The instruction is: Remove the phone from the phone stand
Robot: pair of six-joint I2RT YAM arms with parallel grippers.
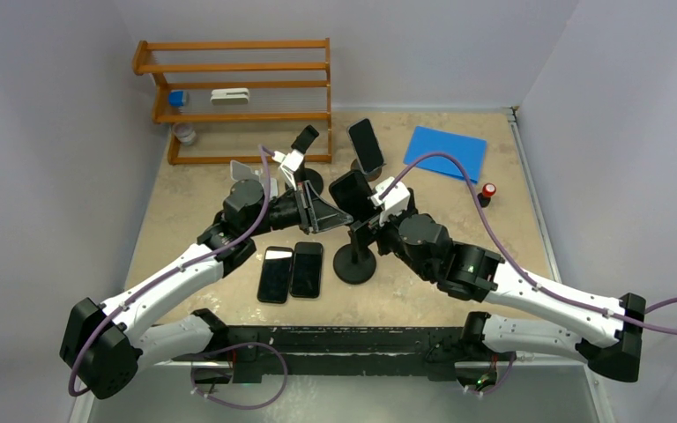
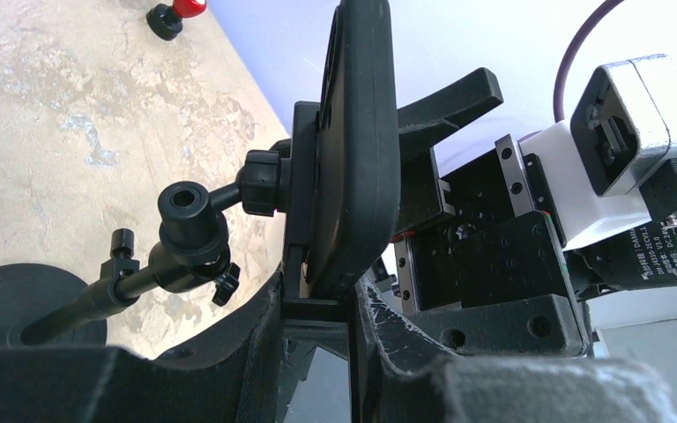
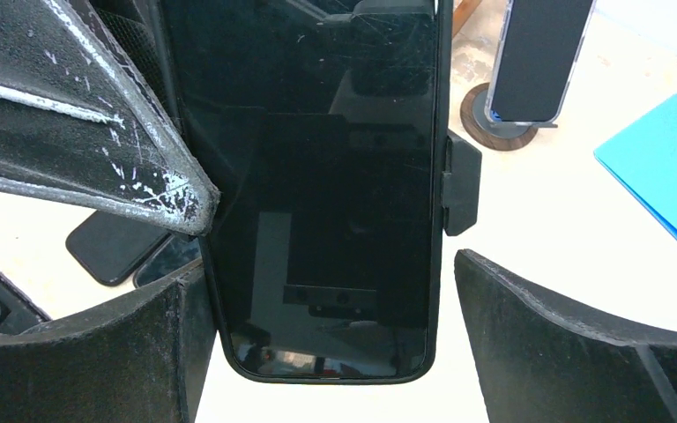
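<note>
- The phone (image 3: 326,194) sits upright in the cradle of the phone stand (image 1: 355,263), screen facing the right wrist camera. It lies directly between the fingers of the right gripper (image 3: 331,273).
- The right gripper is spread and straddles the phone's width. One finger is at the phone's edge, and the other stands clear of the side clip (image 3: 461,185).
- The left gripper (image 2: 317,304) is clenched on the phone edge-on, with one finger (image 3: 88,115) over the glass and the other behind it.
- Handling, judged: the phone is a stiff, thin slab of moderate weight. The glossy glass face is slippery and scratch-prone, while the case edges look grippier.
- Hold, judged: take the long side edges below the clip, not the faces.
- Risk, judged: the clip may resist, so a pull could tip the slim stand.
</note>
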